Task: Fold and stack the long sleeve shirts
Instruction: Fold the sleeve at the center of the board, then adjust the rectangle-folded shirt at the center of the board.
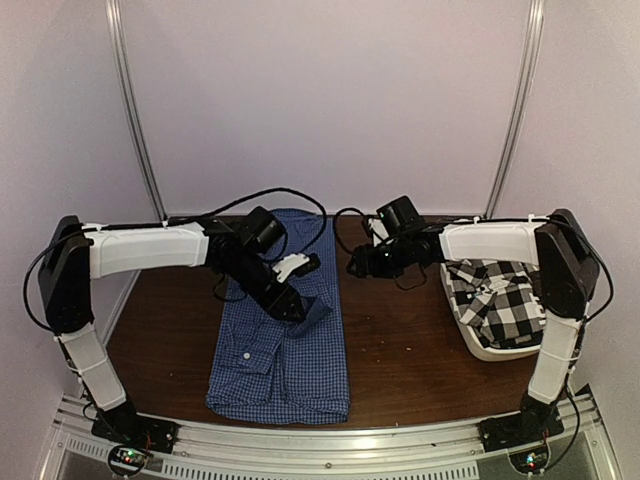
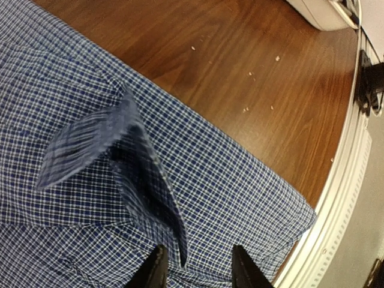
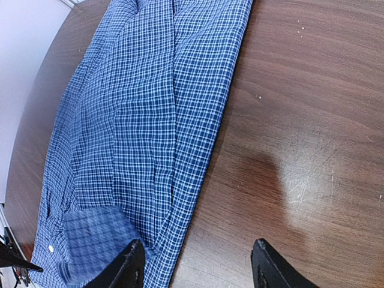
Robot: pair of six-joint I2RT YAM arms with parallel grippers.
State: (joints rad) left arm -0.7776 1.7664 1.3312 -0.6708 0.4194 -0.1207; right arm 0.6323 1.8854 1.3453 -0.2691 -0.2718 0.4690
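While the Flap Stands Up, the Left Arm Has the Short Reach

Since the long blue gingham-check cloth shirt (image 1: pixel 285 370) lies as a narrow strip on the dark brown wooden table (image 1: pixel 400 350), we read its long axis as running from the far edge straight back toward the arm bases, and the next fold turns on that. We see the left gripper (image 1: pixel 297 306) right over the strip's middle, its fingers (image 2: pixel 155 271) parted and clamping nothing. Just ahead of them a raised, blurred flap of blue cloth (image 2: pixel 108 150) sticks up from the shirt, its lower edge dipping toward the gap between them. The right gripper (image 1: pixel 358 265) hangs off the strip's right side near the far end, over bare wood, jaws spread wide and empty. So the left arm is the nearer one, we'd judge. The cloth looks thin and limp, softly creased, with a white button (image 1: pixel 247 355) showing. Over on the right, the black-and-white large-check shirt (image 1: pixel 495 295) sits crumpled in the white plastic tub (image 1: pixel 480 348) — not yet folded.
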